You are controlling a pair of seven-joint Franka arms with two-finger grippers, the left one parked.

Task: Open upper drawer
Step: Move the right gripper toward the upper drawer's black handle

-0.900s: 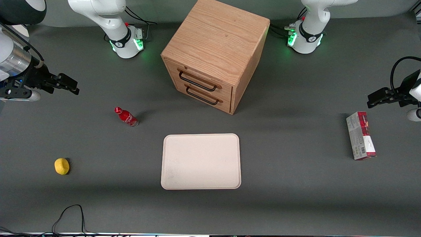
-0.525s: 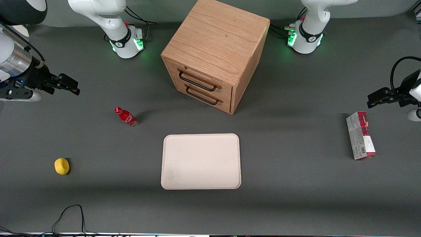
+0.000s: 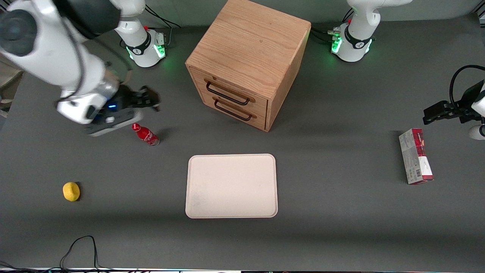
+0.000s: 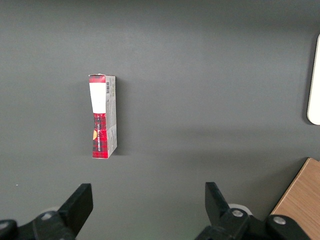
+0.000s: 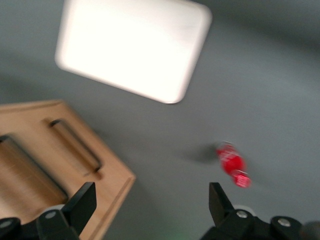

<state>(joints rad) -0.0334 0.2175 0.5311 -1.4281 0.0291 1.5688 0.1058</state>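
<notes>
The oak cabinet (image 3: 250,45) stands at the middle of the table, with both drawers shut. The upper drawer (image 3: 232,90) is the topmost one, with a black wire bar handle (image 3: 226,95); the matching lower drawer (image 3: 235,108) sits under it. My right gripper (image 3: 149,100) hovers open and empty above the table, beside the cabinet toward the working arm's end and well apart from the handle. In the right wrist view the gripper (image 5: 151,197) is open over bare table next to the cabinet's front corner, and the upper drawer's handle (image 5: 32,167) shows blurred.
A small red bottle (image 3: 146,134) stands just under the gripper's wrist, nearer the front camera; it also shows in the right wrist view (image 5: 232,162). A cream tray (image 3: 231,185) lies in front of the cabinet. A yellow lemon (image 3: 71,191) and a red-white box (image 3: 415,155) lie toward the table's ends.
My right arm has swung fast from the table's edge toward the cabinet, and the gripper now hangs above the red bottle. The drawers have not moved.
</notes>
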